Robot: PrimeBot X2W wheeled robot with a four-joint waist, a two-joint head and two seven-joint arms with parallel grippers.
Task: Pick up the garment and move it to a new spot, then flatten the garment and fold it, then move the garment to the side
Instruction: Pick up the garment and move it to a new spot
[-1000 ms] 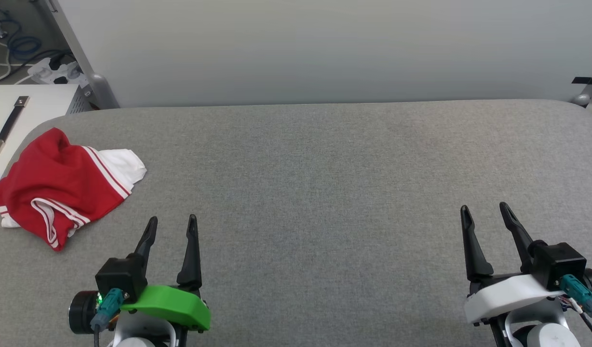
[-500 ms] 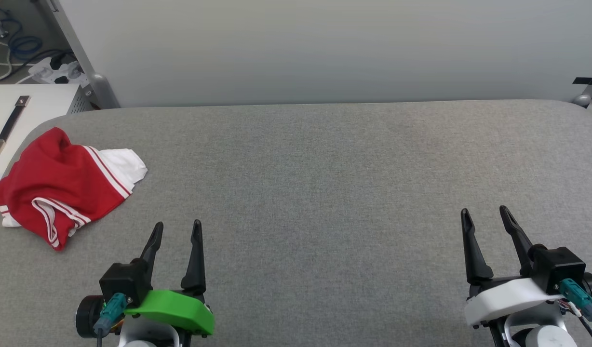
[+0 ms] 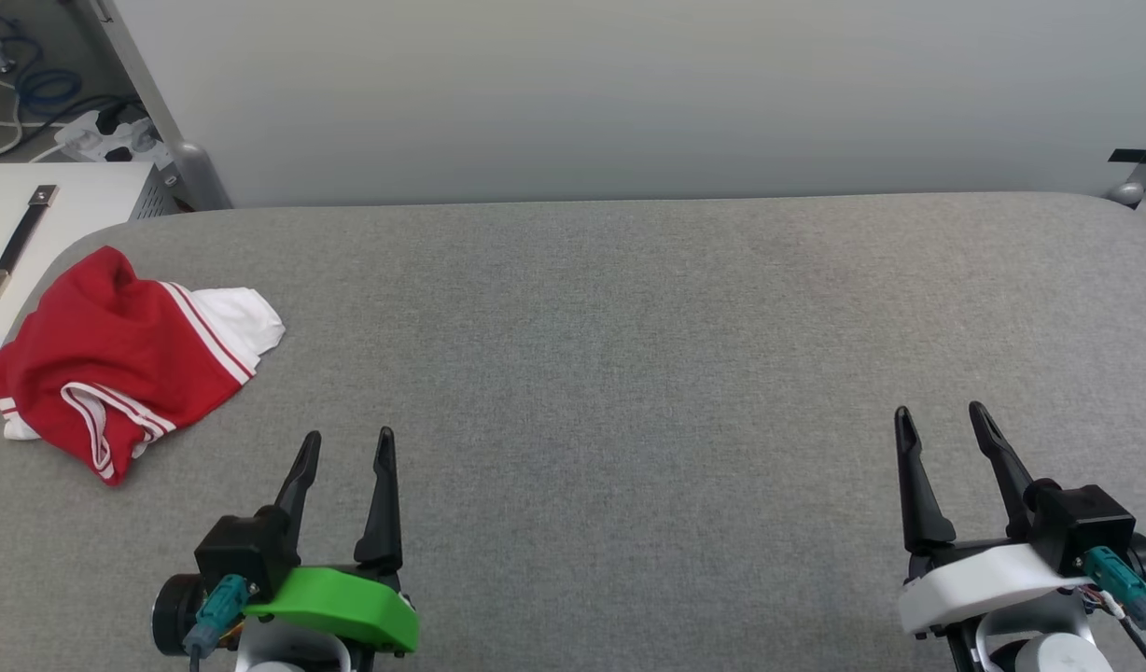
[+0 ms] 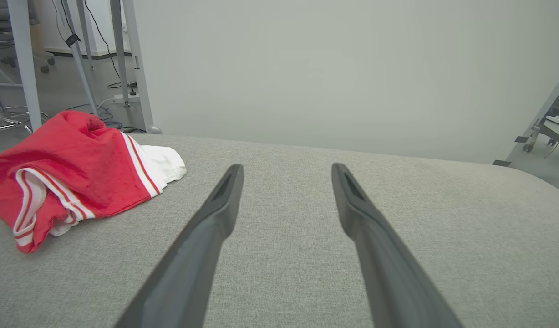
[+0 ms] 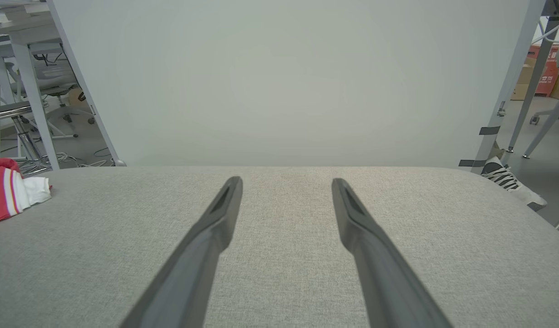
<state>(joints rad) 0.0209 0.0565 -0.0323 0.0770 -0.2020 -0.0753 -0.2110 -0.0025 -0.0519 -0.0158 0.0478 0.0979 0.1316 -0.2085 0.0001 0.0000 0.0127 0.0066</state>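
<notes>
The crumpled red cloth garment point(image 3: 116, 359) lies in a loose, rounded heap at the far left edge of the tabletop point(image 3: 629, 327). Its red fabric is matte and soft, thrown into broad folds. A white sleeve panel sticks out of the heap toward the middle of the tabletop, edged by thin red-and-white stripes. Along the near side a striped hem curls in a narrow loop, and a small white scrap shows at the heap's left corner. From the left wrist the garment point(image 4: 74, 168) sits ahead and to the left; from the right wrist only its red-and-white end point(image 5: 4, 193) shows at the left border.

The tabletop is covered in light grey, finely woven cloth, with rounded corners.

The left gripper point(image 3: 349, 434), with a glossy green plastic shell and slim tapering black fingers, is over the near left part, near the garment but apart from it. Its jaws are spread, with nothing between them. The right gripper point(image 3: 939, 409), with a white shell, is at the near right, well apart from the garment. Its jaws are likewise spread and empty.

A smooth pale grey wall panel point(image 3: 629, 93) rises behind the tabletop.
</notes>
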